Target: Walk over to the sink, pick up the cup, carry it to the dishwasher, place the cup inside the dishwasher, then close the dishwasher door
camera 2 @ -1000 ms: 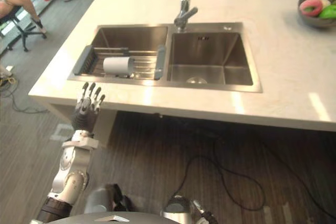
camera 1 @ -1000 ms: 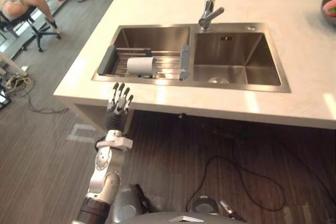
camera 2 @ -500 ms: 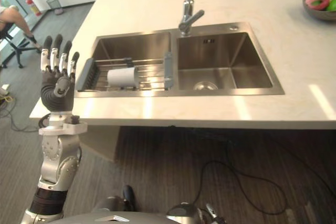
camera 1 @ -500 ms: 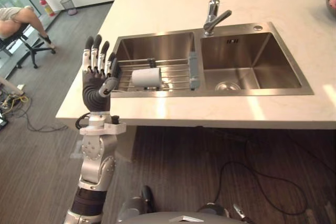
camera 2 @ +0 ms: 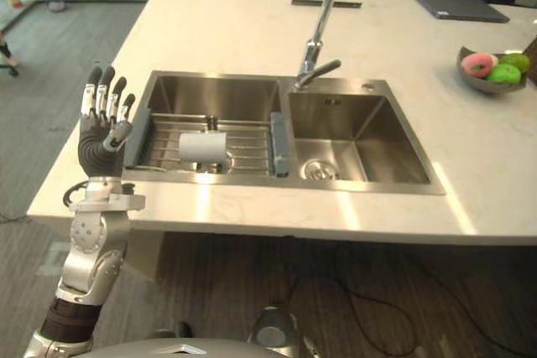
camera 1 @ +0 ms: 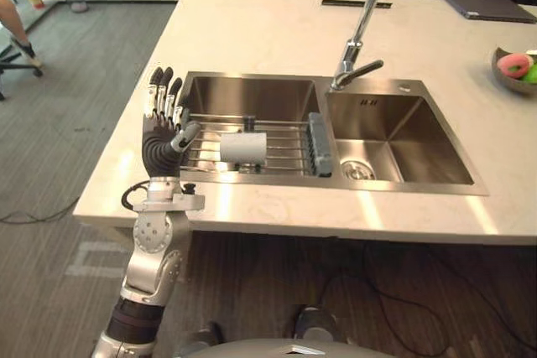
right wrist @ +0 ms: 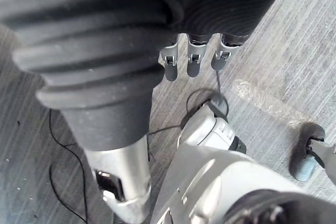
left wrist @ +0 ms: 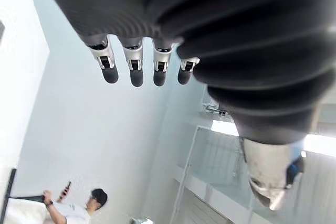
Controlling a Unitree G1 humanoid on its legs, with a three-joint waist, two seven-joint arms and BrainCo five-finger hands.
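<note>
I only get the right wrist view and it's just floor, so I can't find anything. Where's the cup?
Observer: The cup lies on its side on a rack over the sink's left basin.
Operator: Is a hand holding it?
Observer: No. The left hand is raised near the rack's left end, fingers straight, not touching the cup.
Operator: Is anything else up there?
Observer: A bowl of fruit sits on the counter, to the right of the sink.
</note>
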